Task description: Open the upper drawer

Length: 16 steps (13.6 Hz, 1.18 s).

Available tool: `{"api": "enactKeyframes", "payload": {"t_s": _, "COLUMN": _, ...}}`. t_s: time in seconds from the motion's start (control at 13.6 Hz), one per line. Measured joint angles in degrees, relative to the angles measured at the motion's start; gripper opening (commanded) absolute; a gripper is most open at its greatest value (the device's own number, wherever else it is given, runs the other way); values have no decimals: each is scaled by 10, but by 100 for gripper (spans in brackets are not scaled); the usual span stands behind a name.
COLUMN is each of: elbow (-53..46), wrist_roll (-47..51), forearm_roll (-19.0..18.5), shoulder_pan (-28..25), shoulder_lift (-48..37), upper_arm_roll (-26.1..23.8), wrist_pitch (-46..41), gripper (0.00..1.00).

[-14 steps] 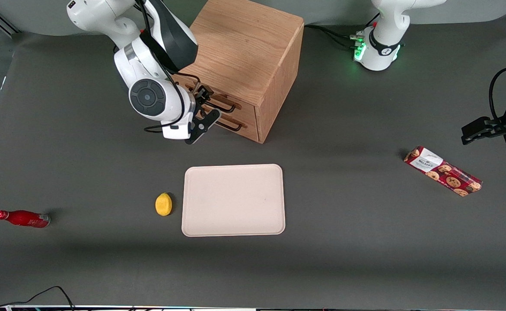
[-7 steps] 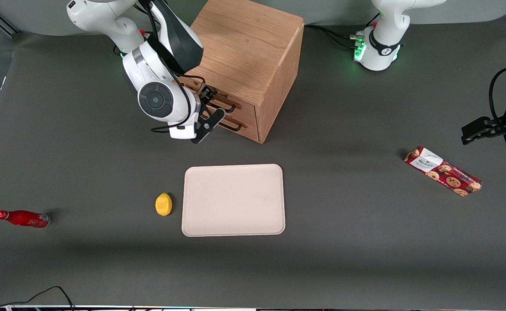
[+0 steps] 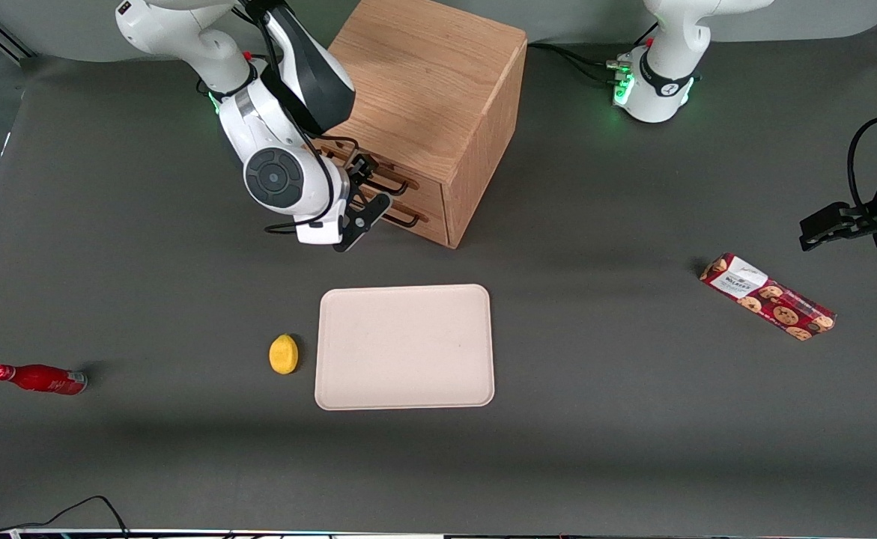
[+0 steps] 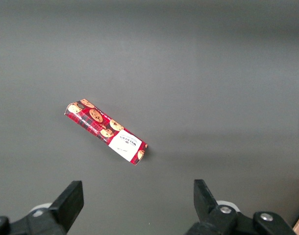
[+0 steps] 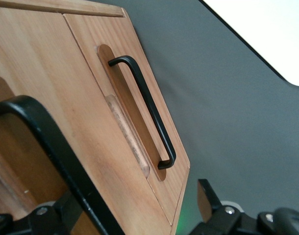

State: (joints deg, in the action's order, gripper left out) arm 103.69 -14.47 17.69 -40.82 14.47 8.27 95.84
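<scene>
The oak cabinet [image 3: 423,82] stands at the back of the table. Its upper drawer [image 3: 425,190] is shut; its thin black bar handle [image 3: 399,183] is partly hidden by my wrist. In the right wrist view the upper drawer front [image 5: 41,73] fills the left of the frame and its handle [image 5: 56,147] runs close between my fingers. My right gripper [image 3: 362,201] [image 5: 137,198] is open, right in front of the upper drawer, straddling that handle with a finger on each side. The bottom drawer's handle [image 5: 144,107] [image 3: 408,219] shows whole.
A beige tray [image 3: 404,346] lies nearer the front camera than the cabinet, a lemon [image 3: 283,353] beside it. A red bottle [image 3: 37,378] lies toward the working arm's end. A cookie pack [image 3: 768,296] [image 4: 106,132] lies toward the parked arm's end.
My right wrist and gripper have moved in toward the cabinet's drawer fronts and slightly lower. The drawers have not moved.
</scene>
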Motion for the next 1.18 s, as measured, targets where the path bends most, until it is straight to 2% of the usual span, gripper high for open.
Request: {"api": "enactKeyframes", "payload": {"t_s": 1.18, "elbow": -11, "wrist_roll": -50, "forearm_roll": 0, "shoulder_pan": 36, "shoulder_lift": 20, "upper_arm_roll": -5, "wrist_pitch": 30, "gripper": 100}}
